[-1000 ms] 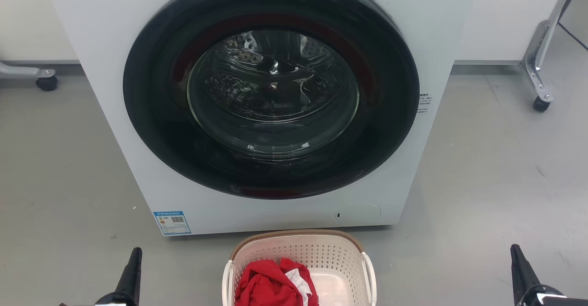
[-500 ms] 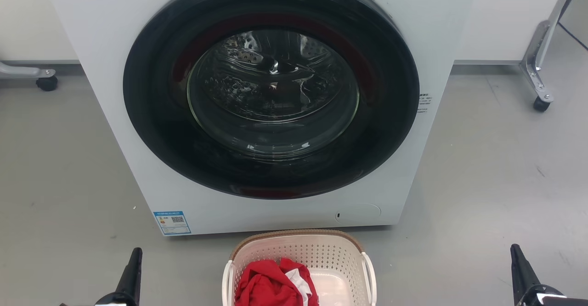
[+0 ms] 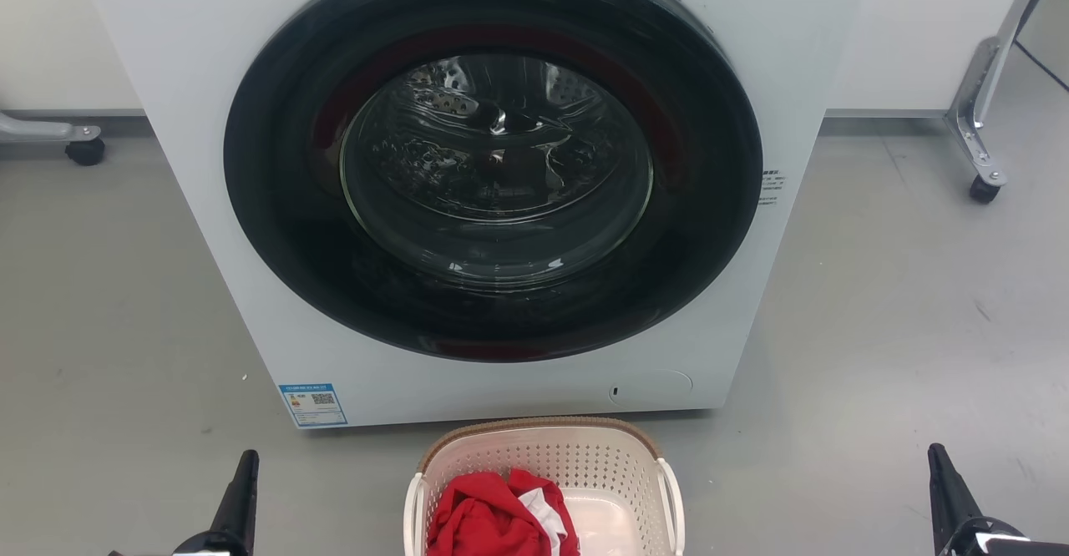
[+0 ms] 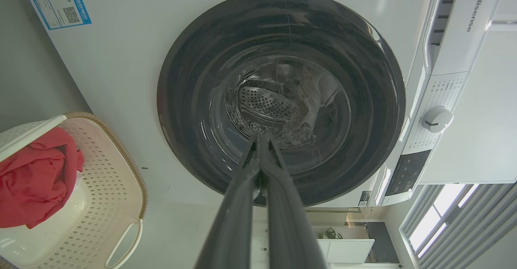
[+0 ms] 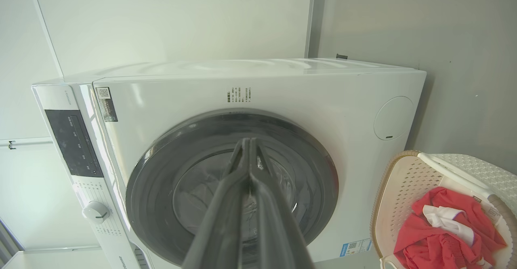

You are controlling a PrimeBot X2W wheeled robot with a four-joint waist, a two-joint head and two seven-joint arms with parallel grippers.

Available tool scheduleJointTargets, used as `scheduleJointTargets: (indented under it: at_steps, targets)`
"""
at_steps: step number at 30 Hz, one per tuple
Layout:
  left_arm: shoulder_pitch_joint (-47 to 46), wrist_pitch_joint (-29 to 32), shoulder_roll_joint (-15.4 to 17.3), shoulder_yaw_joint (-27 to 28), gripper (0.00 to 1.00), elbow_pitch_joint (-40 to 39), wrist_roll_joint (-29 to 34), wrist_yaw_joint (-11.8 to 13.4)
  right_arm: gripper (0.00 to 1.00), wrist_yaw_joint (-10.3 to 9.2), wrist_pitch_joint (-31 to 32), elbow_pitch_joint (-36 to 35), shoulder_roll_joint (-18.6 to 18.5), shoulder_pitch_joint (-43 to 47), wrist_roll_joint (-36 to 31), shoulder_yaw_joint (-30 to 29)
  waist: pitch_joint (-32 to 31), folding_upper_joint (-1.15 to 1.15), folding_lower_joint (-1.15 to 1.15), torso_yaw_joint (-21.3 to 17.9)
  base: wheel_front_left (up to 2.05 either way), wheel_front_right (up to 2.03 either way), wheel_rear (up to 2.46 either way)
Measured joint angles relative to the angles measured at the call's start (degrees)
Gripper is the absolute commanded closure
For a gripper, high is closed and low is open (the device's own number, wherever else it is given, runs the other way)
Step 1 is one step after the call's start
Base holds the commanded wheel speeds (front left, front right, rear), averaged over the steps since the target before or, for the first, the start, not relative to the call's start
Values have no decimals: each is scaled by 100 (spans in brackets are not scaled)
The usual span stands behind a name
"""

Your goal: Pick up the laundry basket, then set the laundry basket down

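The basket is sitting on the floor, just in front of the washer. A red cloth with a bit of white is lying inside it, toward the robot's left. The left gripper is hanging well apart from the basket on its left, jaws pressed together on nothing. The right gripper is hanging well apart on the other side, jaws likewise pressed together, pinching nothing. Both are pointing toward the washer.
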Motion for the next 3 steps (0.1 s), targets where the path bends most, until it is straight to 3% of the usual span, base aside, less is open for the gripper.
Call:
scheduleJointTargets:
  at_steps: [3]
  targets:
    - [0, 0, 0, 0, 100, 0, 0, 0, 100, 0, 0, 0, 0, 0, 1, 0, 0, 0, 0, 0, 0, 0, 0]
